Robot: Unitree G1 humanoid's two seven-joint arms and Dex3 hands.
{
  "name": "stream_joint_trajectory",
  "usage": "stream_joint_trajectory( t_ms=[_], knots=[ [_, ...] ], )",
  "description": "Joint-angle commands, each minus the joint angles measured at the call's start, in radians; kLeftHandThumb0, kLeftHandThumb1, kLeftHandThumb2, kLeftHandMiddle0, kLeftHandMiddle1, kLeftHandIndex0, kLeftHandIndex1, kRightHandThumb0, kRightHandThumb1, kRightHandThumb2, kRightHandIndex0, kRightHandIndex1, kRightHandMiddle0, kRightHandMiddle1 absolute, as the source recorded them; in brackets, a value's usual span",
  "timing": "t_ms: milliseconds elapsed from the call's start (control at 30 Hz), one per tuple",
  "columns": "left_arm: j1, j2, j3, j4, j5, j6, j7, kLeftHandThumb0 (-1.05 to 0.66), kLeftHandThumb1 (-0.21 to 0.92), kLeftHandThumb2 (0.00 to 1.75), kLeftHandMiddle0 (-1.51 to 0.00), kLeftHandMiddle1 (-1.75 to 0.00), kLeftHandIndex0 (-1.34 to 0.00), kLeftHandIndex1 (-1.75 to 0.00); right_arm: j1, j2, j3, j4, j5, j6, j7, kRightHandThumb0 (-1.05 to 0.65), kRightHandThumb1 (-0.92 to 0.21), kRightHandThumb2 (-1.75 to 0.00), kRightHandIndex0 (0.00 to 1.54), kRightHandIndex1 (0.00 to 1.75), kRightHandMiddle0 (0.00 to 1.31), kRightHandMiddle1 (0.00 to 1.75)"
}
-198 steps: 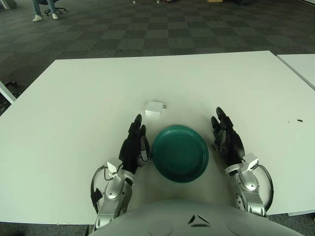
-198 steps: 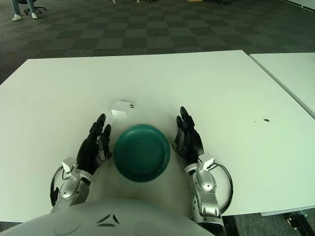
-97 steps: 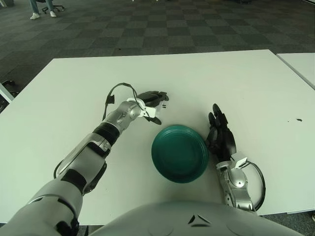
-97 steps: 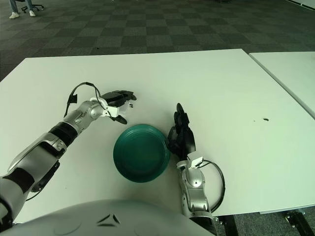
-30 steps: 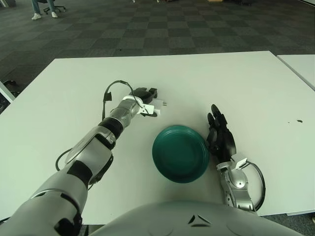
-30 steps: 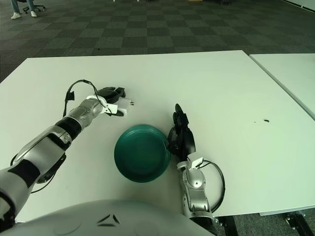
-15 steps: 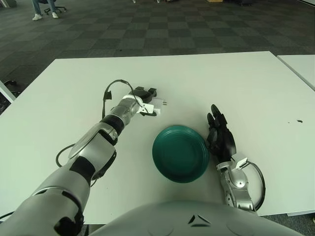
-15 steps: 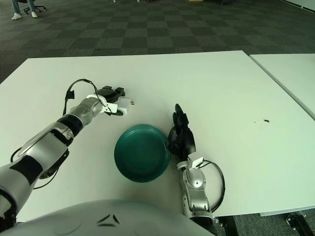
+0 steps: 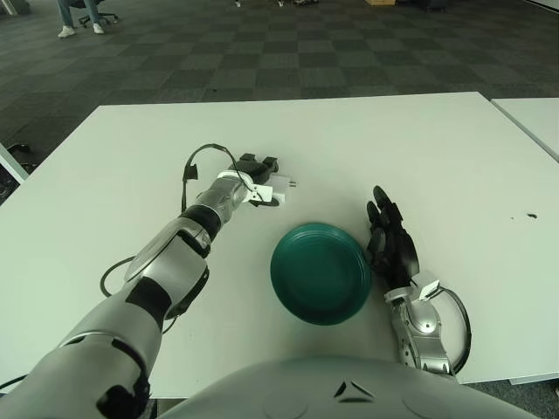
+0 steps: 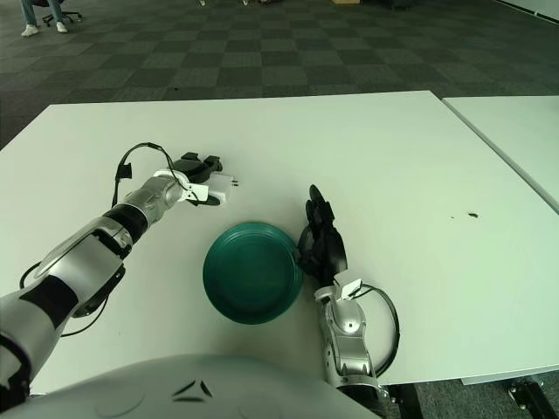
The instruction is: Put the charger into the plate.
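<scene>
Beyond plate, charger between left hand's closing fingers

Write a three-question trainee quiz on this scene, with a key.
1. True or false: the charger lies in the plate.
2. Which hand is closing on the charger? A) left hand B) right hand
3. Fill in: the right hand shows beside the plate's ____ edge.

Key: 1 false, the charger is beyond the plate, between the left hand's closing fingers. 2 A. 3 right.
</scene>
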Motion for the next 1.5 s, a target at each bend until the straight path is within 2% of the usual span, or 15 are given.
stream_joint_trajectory(
  t_ms=[0, 67, 133, 233, 367, 667, 967, 1300, 1467],
  knots=[
    [0.095, -0.012, -0.028, 0.038, 0.001, -0.016, -0.088, -0.72, 0.87, 0.3, -0.33, -1.72, -0.18, -1.63, 0.063, -0.004, -0.006, 0.083, 0.003, 0.051, -0.003, -1.0, -0.92, -0.96, 0.06, 0.0, 0.0, 0.19],
    [0.099, -0.014, -0.028, 0.045, -0.002, -0.023, -0.084, -0.55, 0.68, 0.66, -0.41, -1.74, -0.39, -1.61, 0.063, -0.005, -0.006, 0.081, 0.004, 0.056, -0.002, -1.01, -0.92, -0.96, 0.06, 0.0, 0.0, 0.18],
    [0.1, -0.017, -0.024, 0.054, -0.007, -0.028, -0.082, -0.49, 0.6, 0.79, -0.46, -1.74, -0.46, -1.61, 0.063, -0.005, -0.007, 0.08, 0.006, 0.058, 0.0, -1.01, -0.92, -0.96, 0.06, 0.0, 0.0, 0.18],
    [0.101, -0.026, 0.009, 0.074, -0.048, -0.044, -0.111, -0.45, 0.49, 1.03, -0.59, -1.74, -0.5, -1.69, 0.062, -0.003, -0.01, 0.077, 0.014, 0.068, 0.0, -1.0, -0.92, -0.97, 0.06, 0.0, 0.0, 0.17],
    [0.111, -0.052, 0.03, 0.11, -0.077, -0.04, -0.112, -0.45, 0.41, 1.18, -0.74, -1.75, -0.54, -1.74, 0.06, -0.002, -0.01, 0.076, 0.012, 0.07, -0.004, -1.0, -0.92, -0.98, 0.06, 0.0, 0.0, 0.16],
    [0.094, -0.071, 0.076, 0.125, -0.131, -0.009, -0.151, -0.47, 0.31, 1.32, -0.95, -1.75, -0.61, -1.75, 0.058, -0.001, -0.012, 0.076, 0.012, 0.072, -0.005, -1.0, -0.92, -0.97, 0.05, 0.0, 0.0, 0.16],
    [0.081, -0.07, 0.089, 0.103, -0.156, 0.0, -0.208, -0.5, 0.22, 1.43, -1.04, -1.75, -0.68, -1.75, 0.051, 0.004, -0.016, 0.085, 0.012, 0.07, -0.01, -1.01, -0.92, -0.95, 0.05, 0.0, 0.0, 0.2],
    [0.086, -0.061, 0.133, 0.056, -0.203, -0.011, -0.195, -0.5, 0.23, 1.42, -1.11, -1.75, -0.67, -1.75, 0.055, 0.003, -0.013, 0.079, 0.013, 0.072, -0.006, -1.01, -0.92, -0.95, 0.06, 0.0, 0.0, 0.19],
    [0.055, -0.033, 0.17, -0.008, -0.238, -0.026, -0.219, -0.49, 0.26, 1.39, -1.14, -1.75, -0.65, -1.75, 0.06, 0.007, -0.011, 0.074, 0.013, 0.072, -0.008, -1.01, -0.92, -0.96, 0.06, 0.01, 0.0, 0.2]
  ],
)
